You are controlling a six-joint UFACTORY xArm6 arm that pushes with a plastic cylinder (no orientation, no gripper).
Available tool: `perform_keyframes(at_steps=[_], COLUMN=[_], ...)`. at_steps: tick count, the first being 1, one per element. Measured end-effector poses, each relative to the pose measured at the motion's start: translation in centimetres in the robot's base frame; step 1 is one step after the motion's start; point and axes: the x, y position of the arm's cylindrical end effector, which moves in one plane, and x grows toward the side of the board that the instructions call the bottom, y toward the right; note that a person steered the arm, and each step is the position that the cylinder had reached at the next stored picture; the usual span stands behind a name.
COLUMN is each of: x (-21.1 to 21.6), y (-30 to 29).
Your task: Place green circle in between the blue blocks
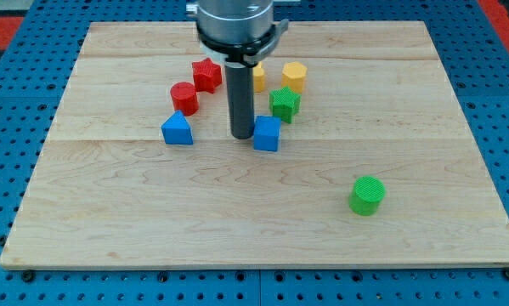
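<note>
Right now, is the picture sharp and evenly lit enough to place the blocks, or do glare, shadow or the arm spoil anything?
In the camera view the light is even and soft, with no glare on the pale wooden board; the green ribbed cylinder is sharp, casting only a faint shadow; the arm hides part of the yellow block behind it; my tip shows clearly between the blue triangular block and blue cube.

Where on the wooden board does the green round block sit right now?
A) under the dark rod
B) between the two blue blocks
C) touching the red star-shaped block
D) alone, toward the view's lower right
D: the green round block sits alone at lower right, far from the blue blocks and my tip.
</note>
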Motion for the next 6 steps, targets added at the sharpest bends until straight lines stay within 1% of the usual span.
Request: perform_keyframes(at_steps=[1, 2, 3, 4, 5, 6], x=[0.0, 3.1, 11.6, 17.0, 16.7, 12.9], y=[1.1, -1.3, -0.1, 5.9, 14.1, 16.9])
